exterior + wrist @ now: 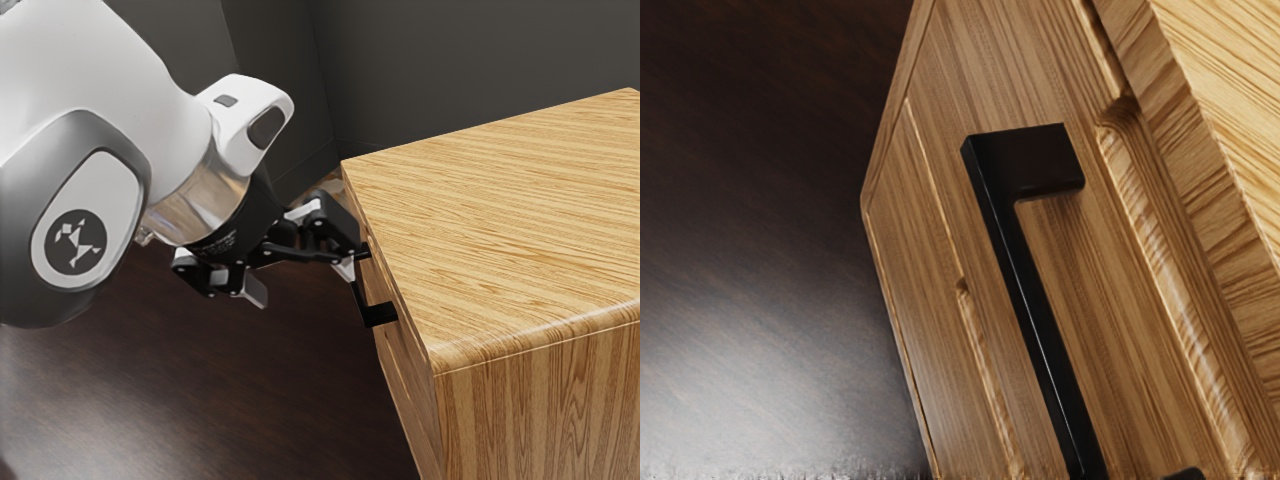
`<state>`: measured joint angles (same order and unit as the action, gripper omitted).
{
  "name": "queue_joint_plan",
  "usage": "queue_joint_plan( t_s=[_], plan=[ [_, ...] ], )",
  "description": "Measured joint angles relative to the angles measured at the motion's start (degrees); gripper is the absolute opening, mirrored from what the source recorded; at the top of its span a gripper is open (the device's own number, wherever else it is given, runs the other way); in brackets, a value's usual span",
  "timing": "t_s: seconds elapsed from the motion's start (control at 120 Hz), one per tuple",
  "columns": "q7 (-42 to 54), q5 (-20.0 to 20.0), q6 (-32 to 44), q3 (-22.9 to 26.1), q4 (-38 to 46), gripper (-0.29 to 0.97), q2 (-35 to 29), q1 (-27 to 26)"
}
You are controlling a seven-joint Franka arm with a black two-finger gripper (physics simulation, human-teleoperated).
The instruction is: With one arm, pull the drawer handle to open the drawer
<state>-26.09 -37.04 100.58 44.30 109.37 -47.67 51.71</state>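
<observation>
At four o'clock from my gripper [348, 252] sits the drawer handle [375, 308]; I cannot tell my grip, so pulling might slip.

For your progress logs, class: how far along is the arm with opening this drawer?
Done: the approach; the gripper sits at the upper end of the black handle. In hand: getting a hold, though whether it grips yet is unclear. Left: the whole pull; the drawer front looks flush with the cabinet, not drawn out.
</observation>
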Motion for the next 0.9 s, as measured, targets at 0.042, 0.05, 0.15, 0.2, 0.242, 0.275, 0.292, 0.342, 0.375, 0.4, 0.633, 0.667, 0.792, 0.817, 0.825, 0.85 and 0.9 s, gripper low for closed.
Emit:
queue_joint_plan(
  t_s=[0.042,0.05,0.15,0.2,0.242,0.275,0.292,0.342,0.375,0.4,0.633,0.667,0.792,0.817,0.825,0.85,0.9],
  plan=[
    [-0.01,0.01,0.11,0.06,0.19,0.66,0.03,-0.11],
    [-0.01,0.00,0.12,0.06,0.28,0.66,0.03,-0.13],
    [-0.04,-0.03,0.33,0.59,0.84,0.66,0.09,-0.09],
    [-0.06,-0.03,0.59,0.75,1.36,0.66,0.10,-0.13],
    [-0.07,-0.03,0.94,0.83,1.98,0.66,0.11,-0.19],
    [-0.09,-0.02,1.19,0.96,2.24,0.66,0.11,-0.20],
    [-0.09,-0.03,1.30,1.02,2.32,0.66,0.11,-0.19],
    [-0.10,-0.02,1.74,1.20,2.43,0.66,0.11,-0.17],
    [-0.11,-0.01,2.16,1.37,2.44,0.66,0.11,-0.18],
    [-0.11,0.00,2.50,1.46,2.44,0.66,0.11,-0.19],
    [-0.14,0.03,5.68,2.73,2.78,0.66,0.80,0.26],
    [-0.14,0.05,5.95,2.85,3.33,0.66,0.93,0.31],
    [-0.15,0.05,6.79,3.61,4.12,0.66,1.58,0.84],
    [-0.16,0.05,7.02,3.85,4.18,0.66,1.70,1.00],
    [-0.16,0.06,7.11,3.91,4.19,0.66,1.76,1.04],
    [-0.16,0.06,7.33,4.07,4.21,0.66,1.90,1.15],
    [-0.16,0.05,7.72,4.38,4.26,0.66,2.04,1.28]
  ],
)
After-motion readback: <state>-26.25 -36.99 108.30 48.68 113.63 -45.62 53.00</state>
